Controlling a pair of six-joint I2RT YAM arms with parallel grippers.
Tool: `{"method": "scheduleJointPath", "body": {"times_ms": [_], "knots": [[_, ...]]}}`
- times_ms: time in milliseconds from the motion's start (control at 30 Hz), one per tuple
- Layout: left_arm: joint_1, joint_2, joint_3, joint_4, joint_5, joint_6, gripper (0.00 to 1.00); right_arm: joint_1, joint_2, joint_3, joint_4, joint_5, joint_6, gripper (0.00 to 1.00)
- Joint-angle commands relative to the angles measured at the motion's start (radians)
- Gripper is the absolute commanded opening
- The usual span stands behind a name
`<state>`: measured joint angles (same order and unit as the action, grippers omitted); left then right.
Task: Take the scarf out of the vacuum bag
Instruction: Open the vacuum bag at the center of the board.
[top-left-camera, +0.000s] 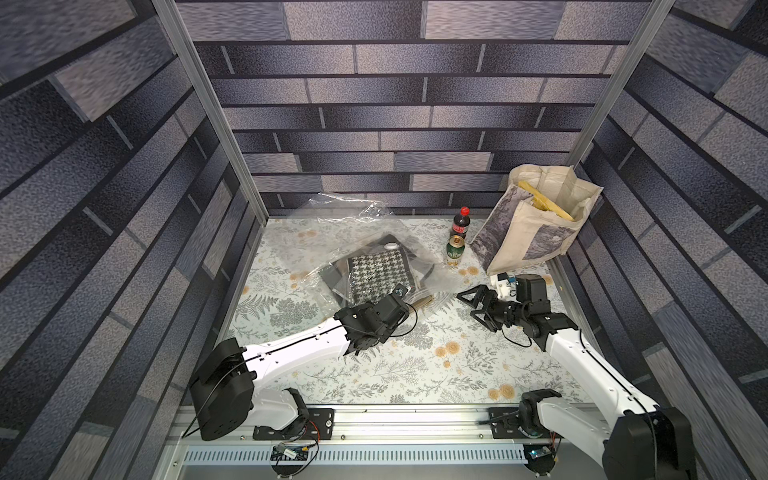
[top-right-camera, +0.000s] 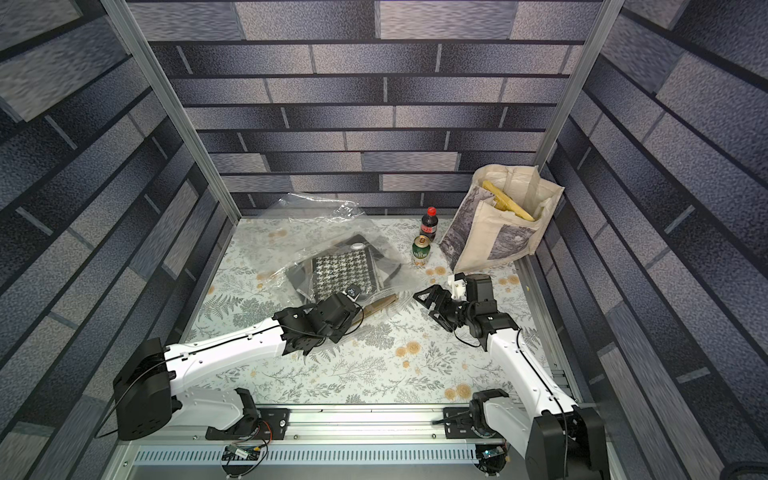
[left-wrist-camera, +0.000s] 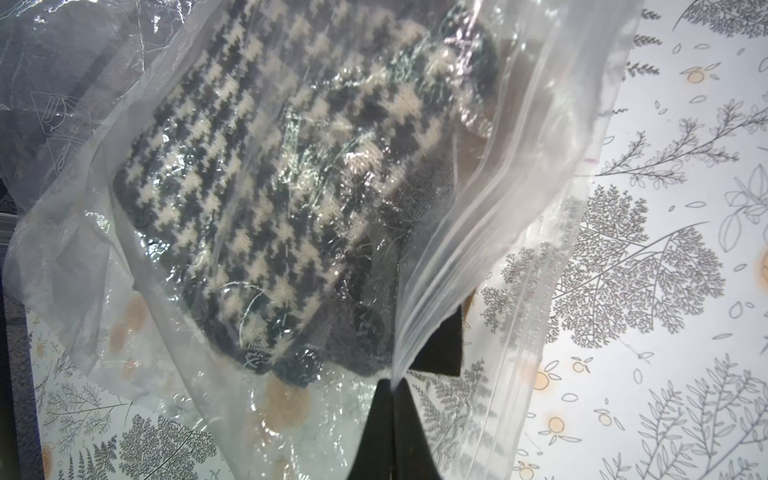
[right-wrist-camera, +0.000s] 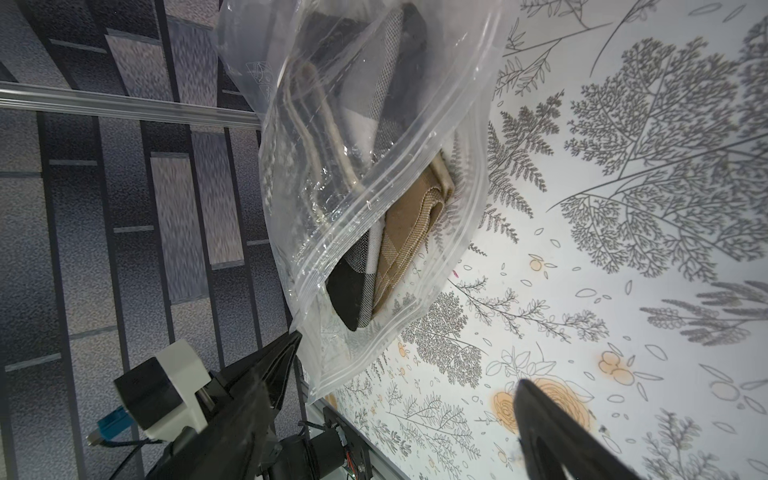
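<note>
Pinching the edge of the vacuum bag (left-wrist-camera: 478, 216), the left fingers (left-wrist-camera: 376, 428) are clenched; the right fingers (right-wrist-camera: 270, 374) gape empty nearby. The houndstooth scarf (left-wrist-camera: 249, 166) lies inside. Labels on bottle (top-left-camera: 460, 225) and can (top-left-camera: 455, 252): illegible.

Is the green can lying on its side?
No, the green can stands upright, its gold top facing up, next to the cola bottle.
</note>
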<state>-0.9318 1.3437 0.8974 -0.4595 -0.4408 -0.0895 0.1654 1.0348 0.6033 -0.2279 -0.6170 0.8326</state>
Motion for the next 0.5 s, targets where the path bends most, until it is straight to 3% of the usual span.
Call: {"method": "scheduleJointPath", "body": {"times_ms": [0,267,467], "knots": [[0.022,-0.036,0.004,-0.031,0.001,-0.031,0.00,0.013,0.005,-0.036,0.078,-0.018,0.041,0.92],[0.064,-0.071,0.065,-0.046,0.081,-0.009,0.00,0.108,0.008,-0.068,0.138,0.050,0.073,0.91],[0.186,-0.133,0.136,-0.108,0.365,0.012,0.00,0.167,0.033,-0.062,0.187,0.072,0.101,0.90]]}}
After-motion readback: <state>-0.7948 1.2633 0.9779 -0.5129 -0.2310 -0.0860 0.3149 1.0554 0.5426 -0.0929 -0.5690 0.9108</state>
